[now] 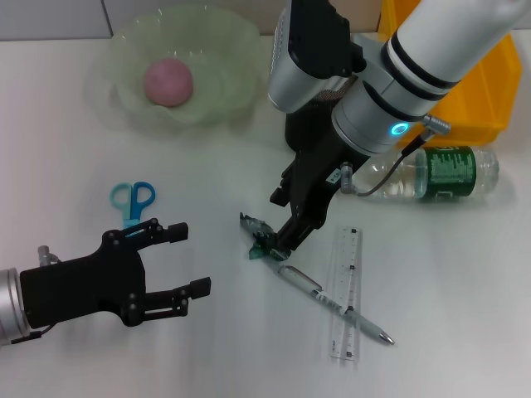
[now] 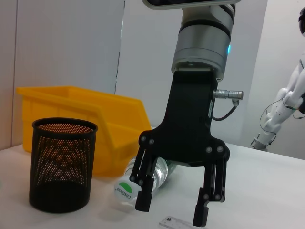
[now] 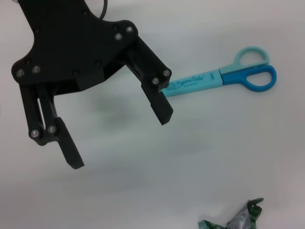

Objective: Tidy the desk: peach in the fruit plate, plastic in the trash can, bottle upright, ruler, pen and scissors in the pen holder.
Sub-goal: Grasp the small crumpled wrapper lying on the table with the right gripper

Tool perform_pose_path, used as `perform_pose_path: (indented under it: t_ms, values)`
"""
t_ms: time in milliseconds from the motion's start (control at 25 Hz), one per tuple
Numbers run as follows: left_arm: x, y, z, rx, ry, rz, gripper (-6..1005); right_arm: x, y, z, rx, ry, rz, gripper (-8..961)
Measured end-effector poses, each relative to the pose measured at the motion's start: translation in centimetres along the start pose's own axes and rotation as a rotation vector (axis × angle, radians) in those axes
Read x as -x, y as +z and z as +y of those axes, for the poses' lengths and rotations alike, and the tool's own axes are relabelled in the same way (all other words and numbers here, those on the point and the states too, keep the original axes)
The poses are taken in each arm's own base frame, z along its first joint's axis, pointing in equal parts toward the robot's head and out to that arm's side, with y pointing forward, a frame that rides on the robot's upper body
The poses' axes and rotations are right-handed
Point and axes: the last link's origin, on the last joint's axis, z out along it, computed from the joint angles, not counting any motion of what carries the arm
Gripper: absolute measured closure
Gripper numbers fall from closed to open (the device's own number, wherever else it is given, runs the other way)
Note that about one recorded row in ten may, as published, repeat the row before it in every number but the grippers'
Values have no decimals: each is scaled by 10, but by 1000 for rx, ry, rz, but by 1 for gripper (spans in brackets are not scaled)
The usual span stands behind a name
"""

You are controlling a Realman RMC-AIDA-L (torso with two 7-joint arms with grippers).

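A pink peach lies in the green glass fruit plate. My right gripper hangs open just above the crumpled green plastic, fingers apart with nothing between them. Beside it lie the pen and, under the pen, the clear ruler. The blue scissors lie flat near my left gripper, which is open and low over the table. The bottle lies on its side. The black mesh pen holder stands upright, mostly hidden by the right arm in the head view.
The yellow bin serving as trash can stands at the back right, behind the bottle. In the right wrist view the scissors and the plastic lie on bare white table.
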Motion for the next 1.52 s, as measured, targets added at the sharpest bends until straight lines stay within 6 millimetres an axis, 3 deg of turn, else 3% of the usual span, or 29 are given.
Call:
perform_pose_path:
  t_ms: [520,1160,1520]
  values:
    - [0,0,0,0,1,0,153,0,2,-3,-24,-11,-1,213]
    - [0,1,-2,-9,4,-3,153,-3,35,2,-63,-46,4,212]
    - [-1,1,-3,-9,7,-3,153,-7,40,2,-69,-31,-5,213]
